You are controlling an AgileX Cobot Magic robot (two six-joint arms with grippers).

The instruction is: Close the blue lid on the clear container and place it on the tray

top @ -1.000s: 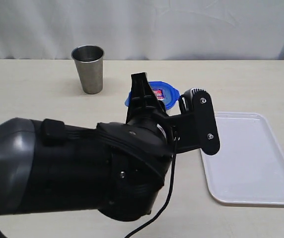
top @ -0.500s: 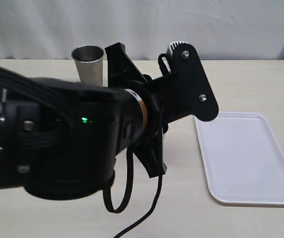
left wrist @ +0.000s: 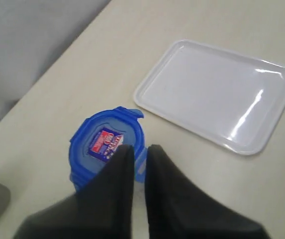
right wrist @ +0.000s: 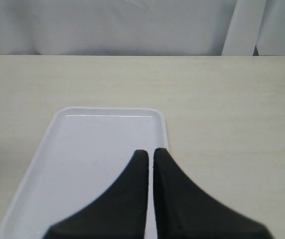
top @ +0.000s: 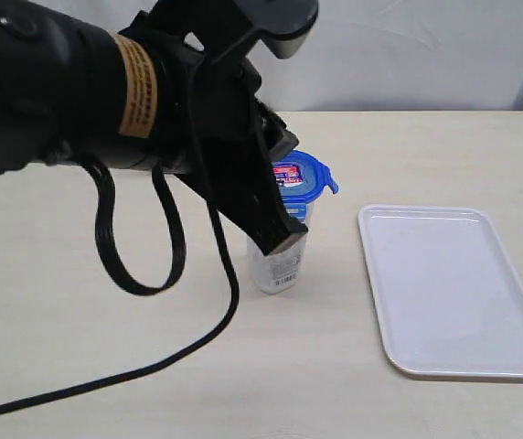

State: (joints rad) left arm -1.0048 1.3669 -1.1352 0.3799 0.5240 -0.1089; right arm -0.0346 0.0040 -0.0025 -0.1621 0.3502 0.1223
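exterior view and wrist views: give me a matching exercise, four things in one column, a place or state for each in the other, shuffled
1 blue lid
2 clear container
3 tray
4 right hand

a absent from the exterior view
b transparent, upright on the table
c sitting on top of the container
d white, flat on the table

Pairs: 1-c, 2-b, 3-d, 4-a

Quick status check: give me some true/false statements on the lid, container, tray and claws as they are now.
1. The blue lid sits on the clear container. True.
2. The clear container stands on the tray. False: it stands on the table, beside the tray.
3. The left claw is above the blue lid. True.
4. The right claw grips the blue lid. False: it is over the tray, gripping nothing.
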